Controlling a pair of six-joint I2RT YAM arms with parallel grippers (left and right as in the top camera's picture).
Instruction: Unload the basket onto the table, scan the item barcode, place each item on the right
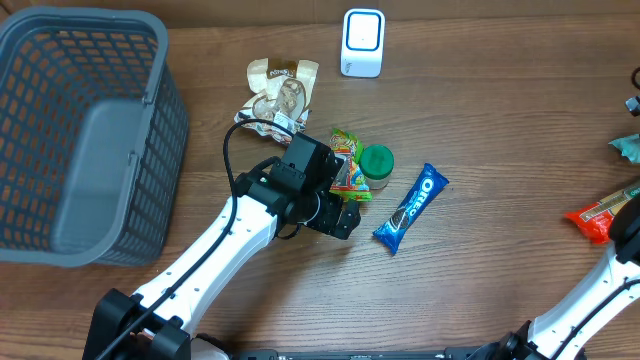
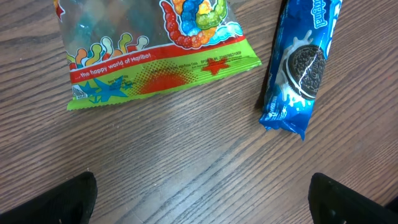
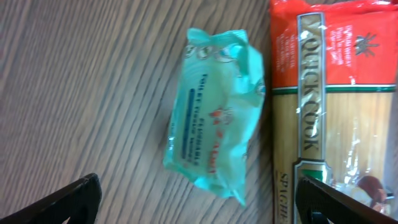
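Note:
The white barcode scanner stands at the back of the table. A Haribo candy bag and a blue Oreo pack lie flat just ahead of my left gripper, which is open over bare wood. In the overhead view the left gripper sits beside the candy bag and a green-lidded jar. My right gripper is open above the table. A teal tissue pack lies between and ahead of its fingers, and a red spaghetti pack sits by the right finger.
A grey basket fills the far left. A beige snack bag lies behind the left arm. The Oreo pack lies mid-table. The spaghetti pack and tissue pack are at the right edge.

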